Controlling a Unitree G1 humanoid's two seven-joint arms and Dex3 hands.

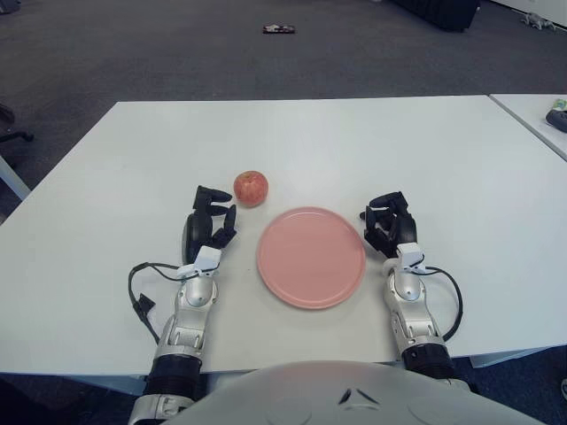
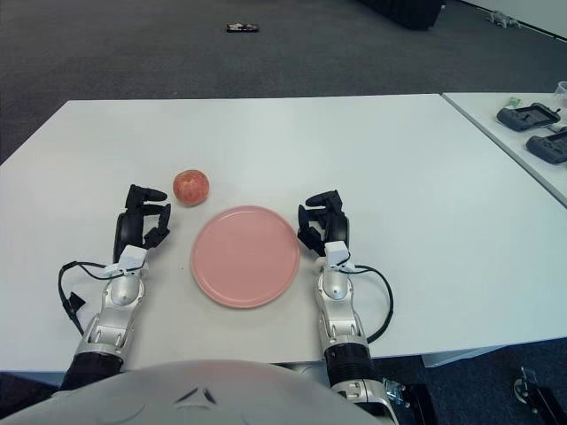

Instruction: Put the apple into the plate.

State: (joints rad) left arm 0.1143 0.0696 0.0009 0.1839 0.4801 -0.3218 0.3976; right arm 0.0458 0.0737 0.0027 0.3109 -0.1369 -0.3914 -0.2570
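Note:
A red-orange apple (image 1: 251, 188) sits on the white table, just beyond the upper left rim of a flat pink plate (image 1: 311, 257), which holds nothing. My left hand (image 1: 209, 221) is to the left of the plate, a little below and left of the apple, apart from it, with fingers loosely spread and nothing in them. My right hand (image 1: 388, 224) shows beside the plate's right rim, fingers relaxed and holding nothing.
The white table (image 1: 301, 142) stretches wide beyond the apple. A second table (image 2: 523, 133) at the right carries dark devices (image 2: 530, 116). A black cable (image 1: 142, 301) loops off my left forearm. A small dark object (image 1: 278, 29) lies on the carpet far off.

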